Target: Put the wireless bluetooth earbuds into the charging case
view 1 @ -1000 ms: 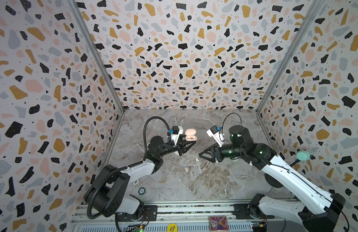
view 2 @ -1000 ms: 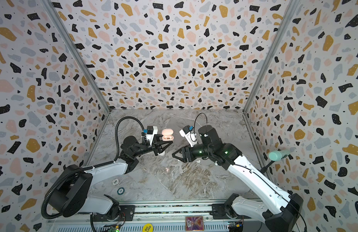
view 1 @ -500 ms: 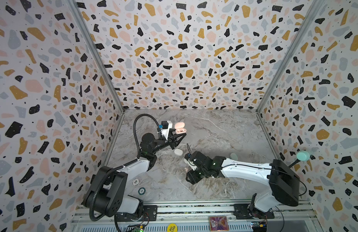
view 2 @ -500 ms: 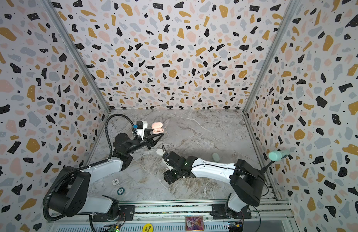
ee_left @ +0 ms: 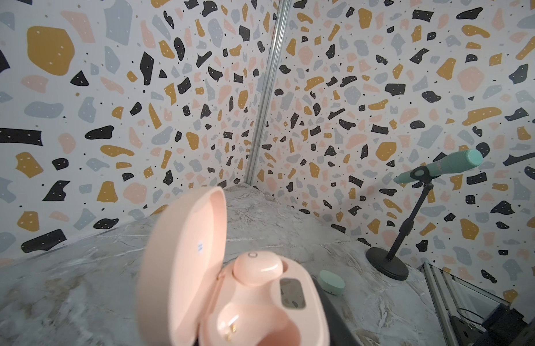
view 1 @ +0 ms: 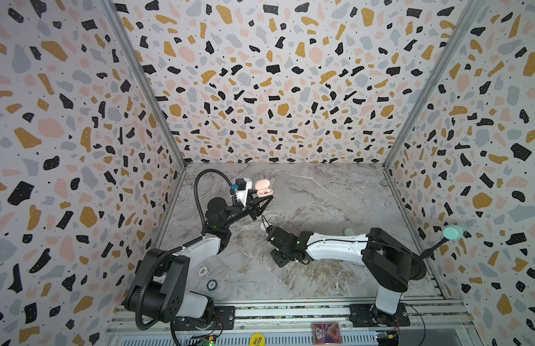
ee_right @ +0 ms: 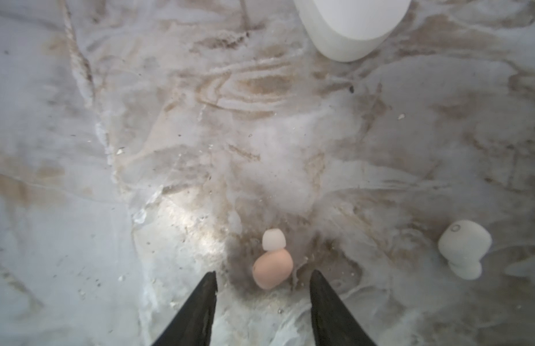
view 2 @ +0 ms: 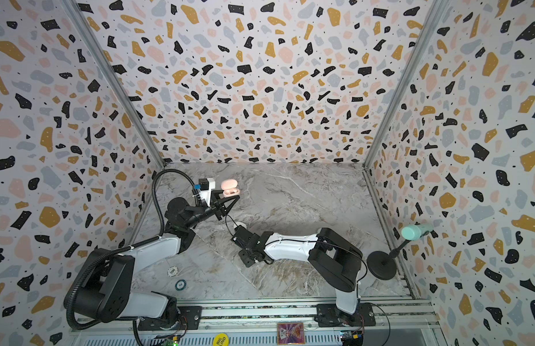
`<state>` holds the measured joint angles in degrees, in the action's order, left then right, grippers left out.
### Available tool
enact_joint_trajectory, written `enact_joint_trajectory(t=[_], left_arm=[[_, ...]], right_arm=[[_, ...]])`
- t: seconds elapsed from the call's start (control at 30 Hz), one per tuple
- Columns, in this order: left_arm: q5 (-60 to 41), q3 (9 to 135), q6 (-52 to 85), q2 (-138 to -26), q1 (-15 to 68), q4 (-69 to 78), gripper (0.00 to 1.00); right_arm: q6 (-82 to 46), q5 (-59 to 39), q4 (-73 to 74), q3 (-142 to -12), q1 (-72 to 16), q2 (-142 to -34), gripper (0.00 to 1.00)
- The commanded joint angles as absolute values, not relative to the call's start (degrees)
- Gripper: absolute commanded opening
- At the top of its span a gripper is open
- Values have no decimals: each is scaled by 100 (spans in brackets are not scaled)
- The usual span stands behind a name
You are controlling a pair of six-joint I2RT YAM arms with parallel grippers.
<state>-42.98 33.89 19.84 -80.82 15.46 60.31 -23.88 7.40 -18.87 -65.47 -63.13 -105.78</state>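
The right gripper (ee_right: 264, 272) points down at the marble tabletop (ee_right: 140, 119) with its dark jaws parted and gripping nothing. A loose pink earbud (ee_right: 273, 266) lies on the surface just ahead of the tips, in line with the gap, and as far as the wrist view shows neither jaw touches it. Its pale ear tip (ee_right: 273, 239) points away from the gripper. The bud looks tiny and very light, with a smooth, rounded, hard shell that would likely skid on the marble or squirt out from tapering jaws. The tip looks soft and would probably give under pressure. The better hold is therefore across the broad pink body, low and centred, with a gentle squeeze. A white earbud (ee_right: 464, 245) lies well off to one side, and a white case (ee_right: 350, 27) sits farther out, both on the table. Across the workspace, the left gripper (view 1: 264, 200) is clamped on the pink charging case (view 1: 262, 187) and holds it in the air with the lid swung open, as both top views show. In the left wrist view a second pink earbud (ee_left: 257, 266) is seated in one well, and the empty well (ee_left: 239, 323) beside it shows its contacts. That well is presumably where the loose bud belongs, and seating it will call for matching its shape to the hollow. Beyond the held case, a mint case (ee_left: 330, 281) rests on the table.
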Motion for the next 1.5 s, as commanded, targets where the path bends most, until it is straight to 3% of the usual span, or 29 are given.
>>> enact_joint_trajectory(t=[0.0, 0.57, 0.8, 1.2, 1.47], left_arm=[[-4324, 3515, 1905, -8096, 1491, 6277, 43], [-4368, 3467, 2206, -8266, 1488, 6648, 43], [-4377, 3454, 2242, -8266, 1487, 6688, 43], [-4377, 3447, 2262, -8266, 1490, 6715, 43], [-4368, 3445, 2254, -8248, 1487, 6697, 43]], right_arm=[[-2325, 1129, -2068, -6775, -6350, -10655, 50], [-2940, 2938, -3311, -6588, -5672, -9834, 44], [-2880, 1988, -2864, -6363, -5460, -9385, 46], [-3567, -358, -2329, -6759, -4993, -9940, 47], [-3858, -753, -2380, -6961, -4966, -10364, 46]])
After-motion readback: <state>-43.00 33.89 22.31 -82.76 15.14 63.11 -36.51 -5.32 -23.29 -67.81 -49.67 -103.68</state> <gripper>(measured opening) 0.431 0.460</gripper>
